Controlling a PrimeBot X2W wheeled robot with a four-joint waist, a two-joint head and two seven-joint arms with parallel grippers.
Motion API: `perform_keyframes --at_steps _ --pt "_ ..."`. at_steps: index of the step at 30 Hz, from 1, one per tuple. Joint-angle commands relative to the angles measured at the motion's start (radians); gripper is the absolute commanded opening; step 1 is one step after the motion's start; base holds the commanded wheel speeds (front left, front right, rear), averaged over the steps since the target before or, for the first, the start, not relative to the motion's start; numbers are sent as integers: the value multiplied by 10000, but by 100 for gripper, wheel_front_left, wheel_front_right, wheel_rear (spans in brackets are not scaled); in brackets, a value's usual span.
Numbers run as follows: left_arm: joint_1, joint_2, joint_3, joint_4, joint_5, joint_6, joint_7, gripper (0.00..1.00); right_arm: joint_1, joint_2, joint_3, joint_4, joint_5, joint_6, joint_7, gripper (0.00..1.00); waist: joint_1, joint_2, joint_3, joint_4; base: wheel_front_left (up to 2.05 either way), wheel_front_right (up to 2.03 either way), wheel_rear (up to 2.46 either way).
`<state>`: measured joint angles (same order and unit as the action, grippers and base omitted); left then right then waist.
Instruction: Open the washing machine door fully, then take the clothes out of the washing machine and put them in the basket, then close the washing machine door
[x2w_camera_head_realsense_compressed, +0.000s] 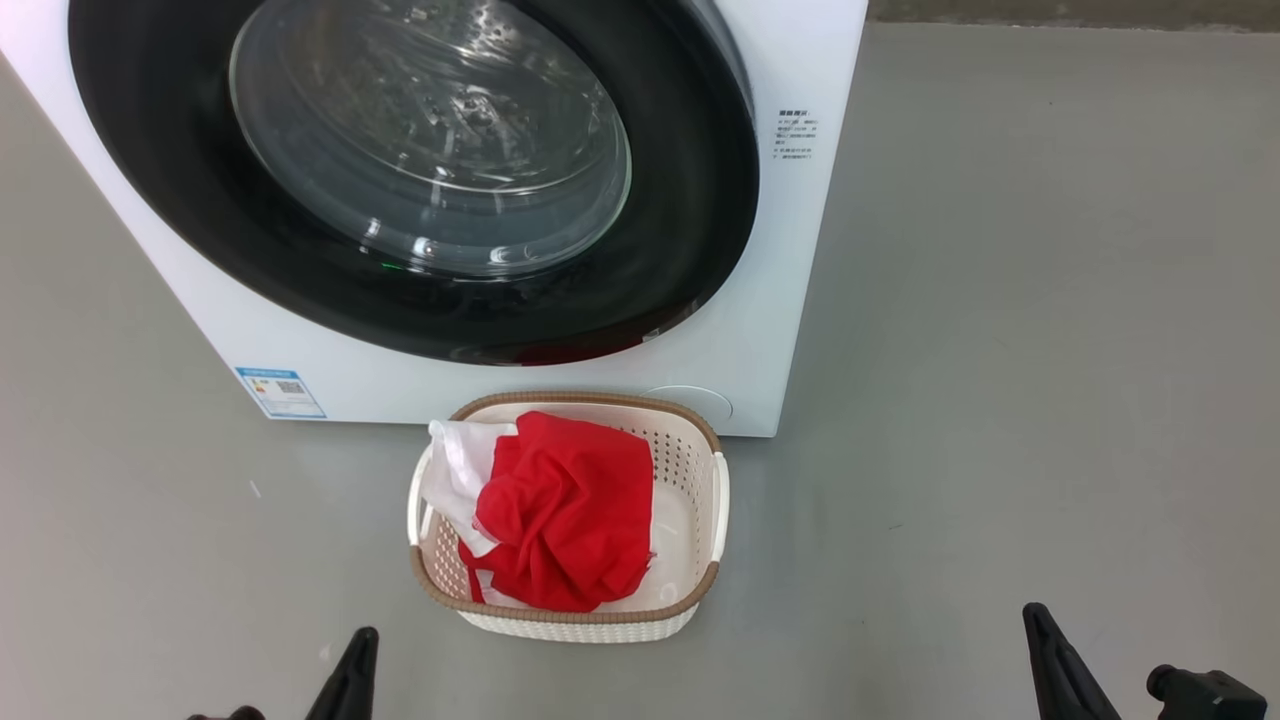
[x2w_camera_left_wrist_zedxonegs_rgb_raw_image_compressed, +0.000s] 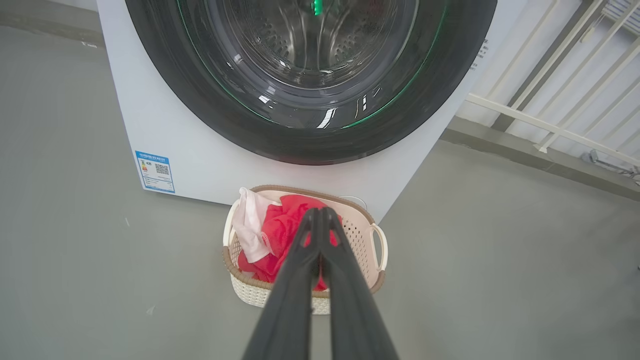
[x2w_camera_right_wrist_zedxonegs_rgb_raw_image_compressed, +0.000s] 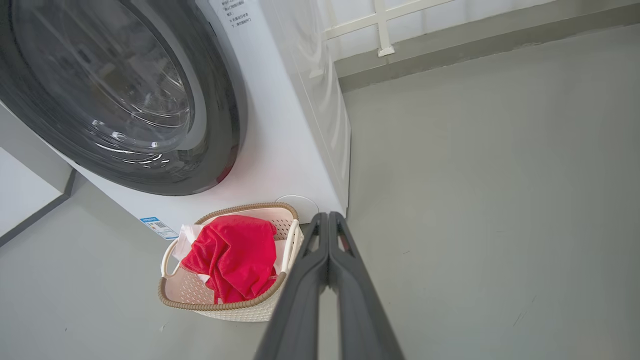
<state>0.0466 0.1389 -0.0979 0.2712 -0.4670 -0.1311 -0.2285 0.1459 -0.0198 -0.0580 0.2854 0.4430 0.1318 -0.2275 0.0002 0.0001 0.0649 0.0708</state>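
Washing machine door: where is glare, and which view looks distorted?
Head view: white glints on the washing machine door glass, red tint low on its rim. Left wrist view: green streaks along the rim. Right wrist view: wide-angle lens curves the washing machine edges.

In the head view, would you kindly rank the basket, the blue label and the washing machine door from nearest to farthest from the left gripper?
From the left gripper, at the lower left:
1. basket, just ahead, to its right.
2. blue label, low on the washing machine, beyond.
3. washing machine door, higher up, farthest.
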Motion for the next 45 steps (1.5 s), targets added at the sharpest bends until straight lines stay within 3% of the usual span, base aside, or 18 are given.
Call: perform_keyframes --at_steps 1,45 --pt "-210 83 163 -205 -224 0 61 0 -242 -136 7 -229 241 -1 35 0 -1 -1 -4 -8 0 0 0" --pt "-719 -182 766 -224 -4641 1 1231 0 -1113 -358 9 -303 4803 -5 1153 0 -2 -1 -239 -276 0 0 0"
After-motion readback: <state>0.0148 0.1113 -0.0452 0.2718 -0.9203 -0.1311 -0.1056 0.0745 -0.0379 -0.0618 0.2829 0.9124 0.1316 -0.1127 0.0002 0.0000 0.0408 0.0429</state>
